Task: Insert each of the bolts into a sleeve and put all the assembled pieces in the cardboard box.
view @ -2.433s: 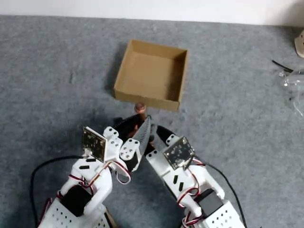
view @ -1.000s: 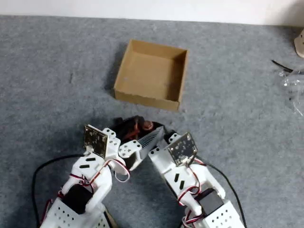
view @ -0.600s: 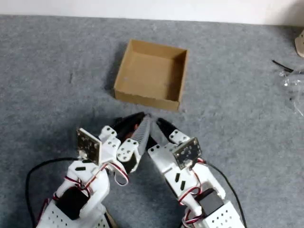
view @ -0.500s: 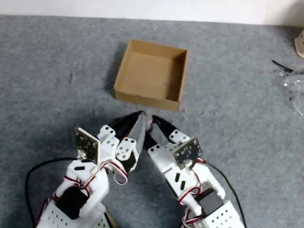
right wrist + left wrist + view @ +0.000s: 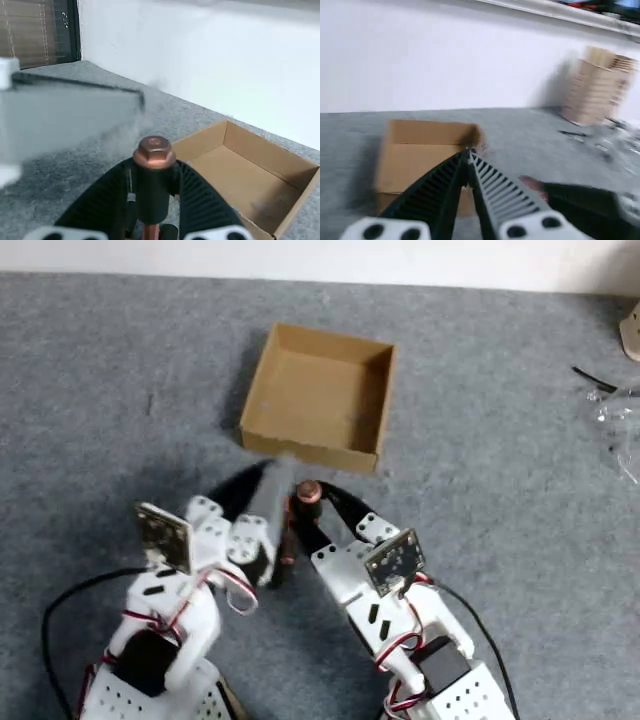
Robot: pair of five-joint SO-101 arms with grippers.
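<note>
Now, bolt: copper with a hex head, clamped in the right gripper and held off the mat, just short of the near wall of the box.
bolt axis: the long axis stands upright, across the gripper's fingers. The head points up, above the fingertips, and the shank end points down toward the mat.
sleeve: a dark tube around the shank, right under the head. A bit of copper shank shows below it at the lower end.
right gripper: clenched on the sleeve, with one finger on each side.
left gripper: fingers pressed together tip to tip with nothing between them. It is just beside the bolt, apart from it, with its tips toward the box's near wall.
box: cardboard with an open top, sitting on the mat beyond both grippers.
mat: grey, under the box and both arms.
</note>
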